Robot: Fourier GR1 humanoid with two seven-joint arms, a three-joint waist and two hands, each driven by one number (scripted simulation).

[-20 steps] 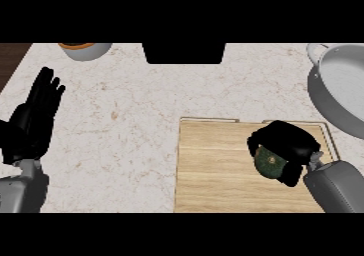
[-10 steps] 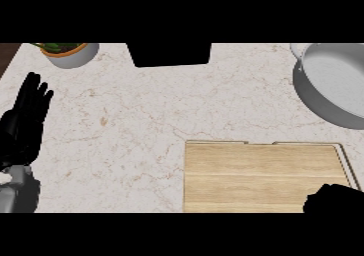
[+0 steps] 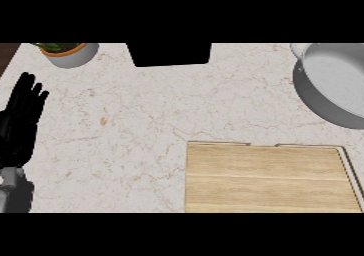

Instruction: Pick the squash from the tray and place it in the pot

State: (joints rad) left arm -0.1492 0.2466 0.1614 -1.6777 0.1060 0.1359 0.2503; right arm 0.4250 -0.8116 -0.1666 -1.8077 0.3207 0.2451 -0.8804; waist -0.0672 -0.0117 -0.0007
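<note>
1. Head view, bottom of the frame: the wooden tray (image 3: pixel 270 177) lies at lower right on the speckled desk (image 3: pixel 141 125), its top bare; the squash shows nowhere in the frame.
2. At the lower left edge the left hand (image 3: pixel 19 127) rests open, fingers straight and pointing toward the top of the frame, holding nothing.
3. The right hand is out of the frame, so whether it is open or holds anything cannot be told.
4. Farther up, at the right edge, the grey pot (image 3: pixel 340 82) stands close to the tray, partly cut off by the frame.
5. Along the top edge a black block (image 3: pixel 170 52) sits at centre, and a small plant pot (image 3: pixel 67 52) with green leaves stands at upper left.
</note>
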